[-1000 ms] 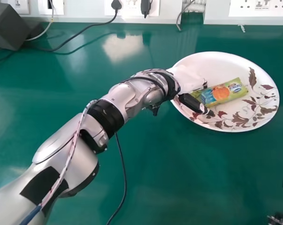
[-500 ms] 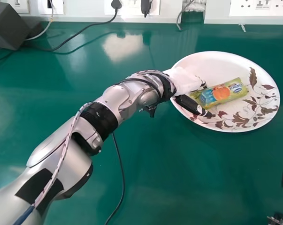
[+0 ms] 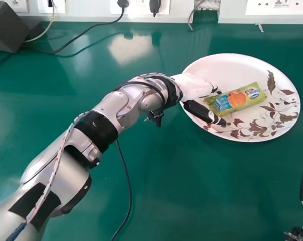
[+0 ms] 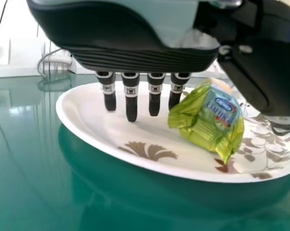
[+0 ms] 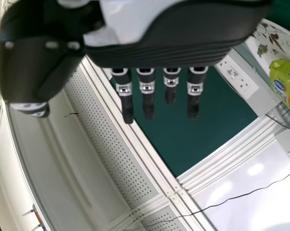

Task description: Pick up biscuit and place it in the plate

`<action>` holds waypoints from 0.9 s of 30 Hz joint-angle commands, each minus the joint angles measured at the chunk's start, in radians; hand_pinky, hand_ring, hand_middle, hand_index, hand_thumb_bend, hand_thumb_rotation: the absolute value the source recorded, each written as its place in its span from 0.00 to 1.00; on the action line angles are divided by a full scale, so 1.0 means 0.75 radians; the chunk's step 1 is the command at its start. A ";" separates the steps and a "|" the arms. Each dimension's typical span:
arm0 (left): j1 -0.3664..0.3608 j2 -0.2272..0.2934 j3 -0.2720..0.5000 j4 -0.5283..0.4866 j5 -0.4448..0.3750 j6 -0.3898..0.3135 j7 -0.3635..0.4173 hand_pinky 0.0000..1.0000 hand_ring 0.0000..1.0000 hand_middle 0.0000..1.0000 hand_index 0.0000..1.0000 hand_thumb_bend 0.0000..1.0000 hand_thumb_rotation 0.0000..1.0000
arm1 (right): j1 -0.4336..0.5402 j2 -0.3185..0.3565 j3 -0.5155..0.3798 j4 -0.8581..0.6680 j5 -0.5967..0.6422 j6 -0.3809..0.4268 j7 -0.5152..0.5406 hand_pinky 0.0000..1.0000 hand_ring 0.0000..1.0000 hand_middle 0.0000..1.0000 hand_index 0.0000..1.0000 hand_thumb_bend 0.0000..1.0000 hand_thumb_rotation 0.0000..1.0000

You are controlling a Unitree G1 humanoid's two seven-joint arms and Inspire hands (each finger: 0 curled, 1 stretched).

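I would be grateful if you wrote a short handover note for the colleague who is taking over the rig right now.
Left hand: open, fingers straight, at the plate's left side, close beside the biscuit; I cannot tell whether it touches the wrapper.
Right hand: open, fingers straight, away from the plate.
Biscuit: lying in the plate, in its wrapper.
Done: the biscuit is in the plate and ungripped.
Left: probably just to withdraw the left hand, gently, so it doesn't drag the biscuit.

Dk. grey box [image 3: 6,26] set at green tbl.'s [image 3: 166,201] back L; black cable [image 3: 94,27] run toward it from plug [image 3: 123,3]; sockets [image 3: 282,5] mounted on wall [image 3: 231,16].
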 commanded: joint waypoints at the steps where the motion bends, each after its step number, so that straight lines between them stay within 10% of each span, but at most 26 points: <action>1: 0.064 0.013 0.024 -0.048 -0.029 0.009 -0.026 0.97 0.92 0.99 1.00 1.00 0.65 | 0.010 0.019 -0.009 -0.010 -0.004 0.001 0.013 0.84 0.95 0.94 0.88 0.83 0.02; 27: 0.186 0.110 0.251 -0.170 -0.264 -0.122 -0.004 1.00 0.95 1.00 0.99 1.00 0.63 | -0.031 0.009 -0.039 0.036 0.050 0.079 0.059 0.91 1.00 1.00 0.95 1.00 0.36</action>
